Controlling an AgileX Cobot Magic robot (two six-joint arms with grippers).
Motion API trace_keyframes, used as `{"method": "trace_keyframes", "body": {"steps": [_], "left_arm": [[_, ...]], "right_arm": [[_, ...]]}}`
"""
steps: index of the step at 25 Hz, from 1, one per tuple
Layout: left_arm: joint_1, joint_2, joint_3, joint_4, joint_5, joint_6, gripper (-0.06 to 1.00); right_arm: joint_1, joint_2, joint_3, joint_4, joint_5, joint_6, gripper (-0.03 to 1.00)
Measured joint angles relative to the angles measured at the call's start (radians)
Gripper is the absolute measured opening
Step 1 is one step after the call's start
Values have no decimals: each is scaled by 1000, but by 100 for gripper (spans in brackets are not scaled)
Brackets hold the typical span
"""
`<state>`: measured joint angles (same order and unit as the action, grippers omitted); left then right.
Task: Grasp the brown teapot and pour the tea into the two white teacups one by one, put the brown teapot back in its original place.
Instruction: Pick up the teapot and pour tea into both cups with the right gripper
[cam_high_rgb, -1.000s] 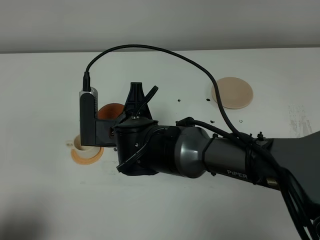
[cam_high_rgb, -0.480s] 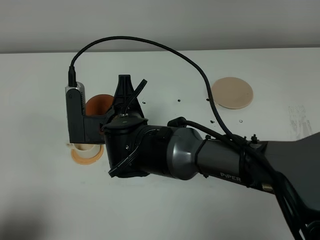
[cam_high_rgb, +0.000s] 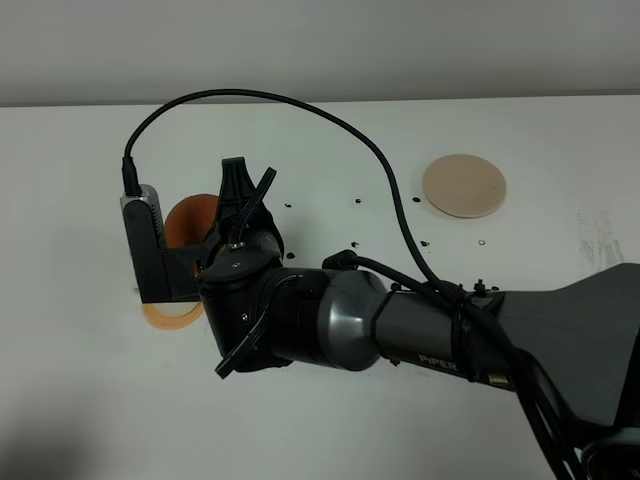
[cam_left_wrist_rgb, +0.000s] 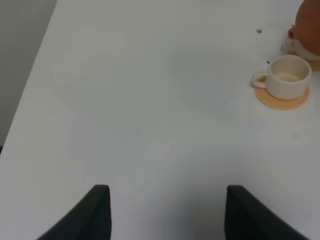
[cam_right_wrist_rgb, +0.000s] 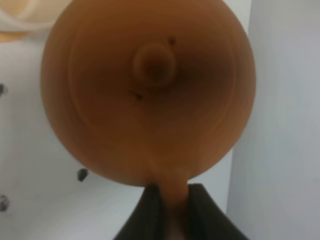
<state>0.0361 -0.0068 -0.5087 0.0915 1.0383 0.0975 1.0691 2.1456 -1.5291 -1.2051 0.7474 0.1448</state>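
Observation:
The brown teapot (cam_right_wrist_rgb: 150, 90) fills the right wrist view, knobbed lid facing the camera. My right gripper (cam_right_wrist_rgb: 172, 212) is shut on its handle. In the high view the right arm reaches across to the left, and the teapot (cam_high_rgb: 190, 222) shows beside the right gripper (cam_high_rgb: 234, 200). One white teacup (cam_left_wrist_rgb: 287, 77) stands on its orange saucer (cam_left_wrist_rgb: 281, 101). Just behind it, the teapot (cam_left_wrist_rgb: 308, 27) hangs over the rim of a second teacup (cam_left_wrist_rgb: 299, 49). My left gripper (cam_left_wrist_rgb: 167, 212) stands open over bare table, well away from the cups. The beige coaster (cam_high_rgb: 464, 186), the original place, lies bare.
The wrist camera mount (cam_high_rgb: 150, 250) and its black cable (cam_high_rgb: 300, 105) cover most of the cups in the high view; only an edge of an orange saucer (cam_high_rgb: 168, 318) shows. Small dark specks (cam_high_rgb: 357, 202) dot the white table. The table's left edge (cam_left_wrist_rgb: 30, 90) is near the left gripper.
The right arm has swung further left with the teapot, and the camera mount now hides more of the near cup and saucer.

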Motion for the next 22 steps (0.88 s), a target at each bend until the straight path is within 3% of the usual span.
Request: {"method": "trace_keyframes", "body": {"steps": [10,22], "left_arm": [[0,0,0,0,0,0,50],[0,0,0,0,0,0,50]], "right_arm": [[0,2,0,-74,29,0,9],[0,2,3,-75,41,-20,9]]}}
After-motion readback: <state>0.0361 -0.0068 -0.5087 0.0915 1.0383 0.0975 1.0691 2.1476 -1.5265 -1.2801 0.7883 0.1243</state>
